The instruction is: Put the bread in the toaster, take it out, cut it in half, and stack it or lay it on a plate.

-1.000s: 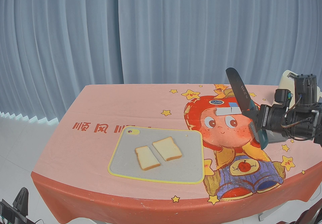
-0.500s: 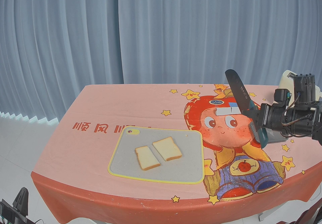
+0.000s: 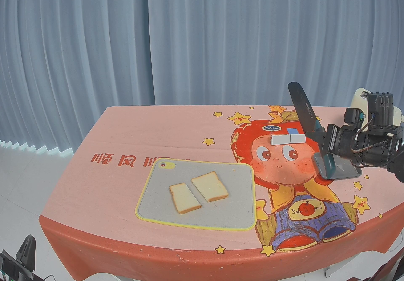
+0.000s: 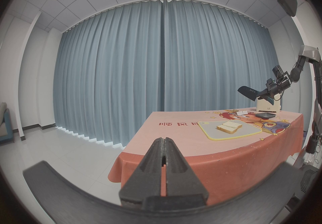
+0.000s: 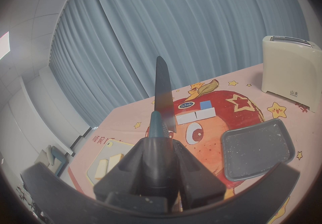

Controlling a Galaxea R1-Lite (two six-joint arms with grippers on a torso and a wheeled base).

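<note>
Left hand (image 4: 164, 144) closed tight on nothing, parked low off the counter's (image 3: 105, 193) 7 o'clock corner. Both bread halves (image 3: 198, 192) lie side by side on cutting board (image 3: 235, 210), long axes running roughly 11-to-5. Right hand (image 3: 325, 145) clamps knife (image 3: 304, 107), blade tipped up toward 11, above plate (image 3: 347, 171). Plate sits about 3 o'clock from bread halves, so right arm is nearer; I'd guess knife goes down first.
</note>
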